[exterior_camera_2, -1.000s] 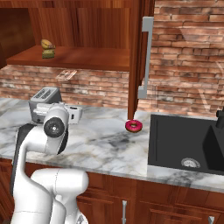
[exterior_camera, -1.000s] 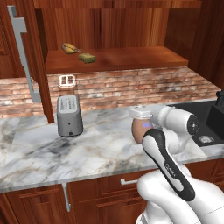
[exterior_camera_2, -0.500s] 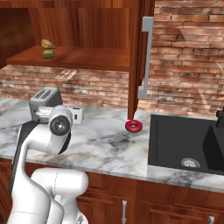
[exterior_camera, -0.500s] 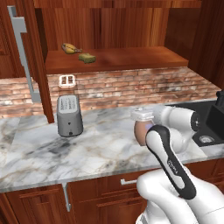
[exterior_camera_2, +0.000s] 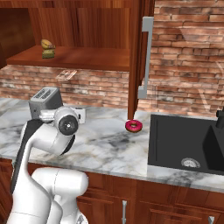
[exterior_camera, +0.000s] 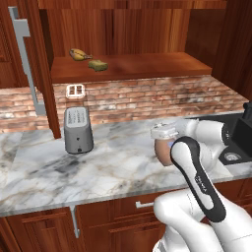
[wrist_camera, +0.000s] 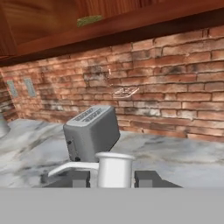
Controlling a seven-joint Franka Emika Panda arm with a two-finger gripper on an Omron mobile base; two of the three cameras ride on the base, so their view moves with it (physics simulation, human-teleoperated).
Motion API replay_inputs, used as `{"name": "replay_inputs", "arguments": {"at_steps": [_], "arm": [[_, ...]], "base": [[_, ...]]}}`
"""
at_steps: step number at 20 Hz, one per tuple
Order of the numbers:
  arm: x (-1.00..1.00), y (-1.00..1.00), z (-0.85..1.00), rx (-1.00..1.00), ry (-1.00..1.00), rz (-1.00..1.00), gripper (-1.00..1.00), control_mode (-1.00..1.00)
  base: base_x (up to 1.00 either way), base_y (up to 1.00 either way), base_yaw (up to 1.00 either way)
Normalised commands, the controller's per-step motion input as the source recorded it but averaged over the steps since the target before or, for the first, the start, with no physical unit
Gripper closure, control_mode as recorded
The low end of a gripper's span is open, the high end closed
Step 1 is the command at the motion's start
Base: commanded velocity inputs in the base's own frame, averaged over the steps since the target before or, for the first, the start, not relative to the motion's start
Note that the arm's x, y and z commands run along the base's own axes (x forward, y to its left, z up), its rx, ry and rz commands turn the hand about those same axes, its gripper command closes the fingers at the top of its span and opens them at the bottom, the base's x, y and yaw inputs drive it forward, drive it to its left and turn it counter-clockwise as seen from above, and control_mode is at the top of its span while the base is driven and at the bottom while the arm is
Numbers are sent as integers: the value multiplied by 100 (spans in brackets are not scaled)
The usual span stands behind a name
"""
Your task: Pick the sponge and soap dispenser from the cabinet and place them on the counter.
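Note:
My gripper (exterior_camera: pixel 165 133) is shut on the soap dispenser (exterior_camera: pixel 161 148), a tan-brown rounded bottle held low over the right part of the counter (exterior_camera: pixel 113 165); my forearm hides its right side. In the hand view its pale pump top (wrist_camera: pixel 114 168) stands between my gripper's (wrist_camera: pixel 113 179) dark fingertips (wrist_camera: pixel 81 178). The sponge (exterior_camera: pixel 98 64), yellow with an olive-green face, lies on the shelf of the open cabinet (exterior_camera: pixel 142 64). It also shows as the sponge (exterior_camera_2: pixel 48 53) at the shelf's left end and as a green sponge (wrist_camera: pixel 89 20) above the brick wall.
A banana (exterior_camera: pixel 77 53) lies beside the sponge. A grey toaster (exterior_camera: pixel 78 129) stands on the counter to the left of my gripper. A red doughnut (exterior_camera_2: pixel 133 126) lies under the open cabinet door (exterior_camera_2: pixel 141 57). A black sink (exterior_camera_2: pixel 183 144) is at the right.
The arm has carried the soap dispenser slightly right and down, nearer the counter's front. The grip has stayed shut.

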Motion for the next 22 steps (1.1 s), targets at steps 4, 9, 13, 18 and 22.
{"name": "replay_inputs", "arguments": {"at_steps": [4, 9, 13, 18, 22], "arm": [[8, 23, -42, 1, -19, 6, 100, -100], [9, 24, -28, 3, -21, 7, 100, -100], [0, 12, -12, 7, -23, 9, 100, -100], [0, 7, -12, 8, -22, 9, 100, -100], [-9, 0, -24, 6, -11, 5, 100, -100]], "base": [[0, 0, 0], [0, 0, 0], [0, 0, 0], [0, 0, 0], [0, 0, 0]]}}
